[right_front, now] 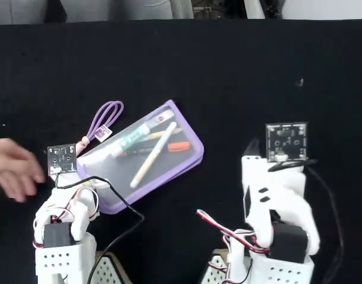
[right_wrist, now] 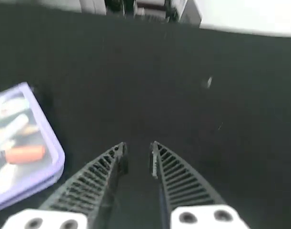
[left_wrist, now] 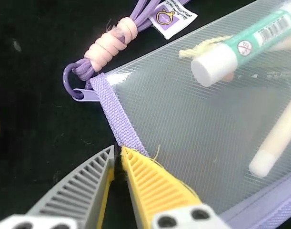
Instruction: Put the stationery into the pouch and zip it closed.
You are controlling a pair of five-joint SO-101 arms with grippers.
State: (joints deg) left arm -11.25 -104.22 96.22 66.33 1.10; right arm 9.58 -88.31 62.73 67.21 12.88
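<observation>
The stationery (right_front: 151,155) already lies inside the pouch (right_front: 106,168), left of centre on the surface (right_front: 240,71). The left tool (left_wrist: 117,153), nearly closed, pinches the pouch's purple edge. The right tool (right_wrist: 138,153) is slightly parted and empty. Whether the zip is closed is unclear.

Clear purple-edged pouch (right_front: 124,163) holding pens (right_front: 151,155) lies on the black table (right_front: 228,71)

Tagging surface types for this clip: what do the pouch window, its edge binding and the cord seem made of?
Pouch window: likely clear plastic with mesh reinforcement, slightly glossy; fine grid, stationery visible through it. Edge binding: woven purple fabric tape, matte; ribbed weave, stray thread. Cord: probably soft textile, pink wraps over purple strands.
</observation>
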